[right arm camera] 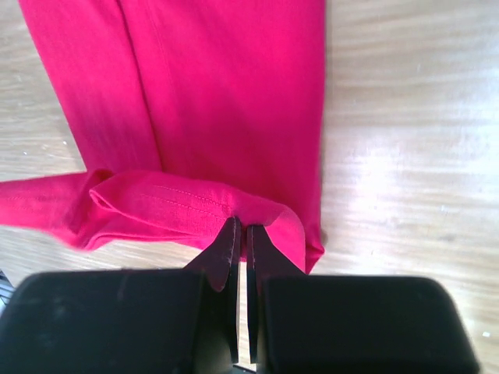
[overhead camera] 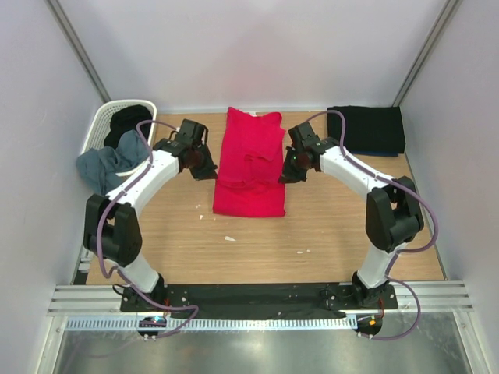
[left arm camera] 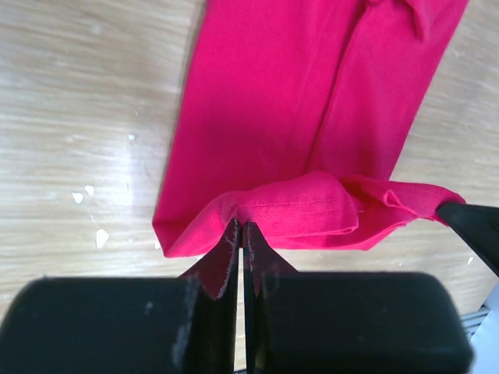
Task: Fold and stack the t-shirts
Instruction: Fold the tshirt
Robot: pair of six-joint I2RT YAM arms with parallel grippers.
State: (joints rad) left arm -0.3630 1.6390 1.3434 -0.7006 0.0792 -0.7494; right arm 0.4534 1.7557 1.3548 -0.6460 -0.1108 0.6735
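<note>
The red shirt (overhead camera: 248, 148) lies long, near to far, between the arms. The left gripper (left arm camera: 242, 227) and right gripper (right arm camera: 240, 227) each pinch its hem tight, one on each side.

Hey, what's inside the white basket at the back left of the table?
Black cloth fills the white basket, and a grey-blue shirt spills out over its near rim. The basket's floor, and anything lying beneath those two, is covered and cannot be seen.

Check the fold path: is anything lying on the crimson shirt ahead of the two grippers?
Nothing visible. The left gripper and right gripper are both shut on the hem of the crimson-red cloth t-shirt, and the cloth beyond them lies bare. White crumbs sit on the wooden table beside it, not on it.
</note>
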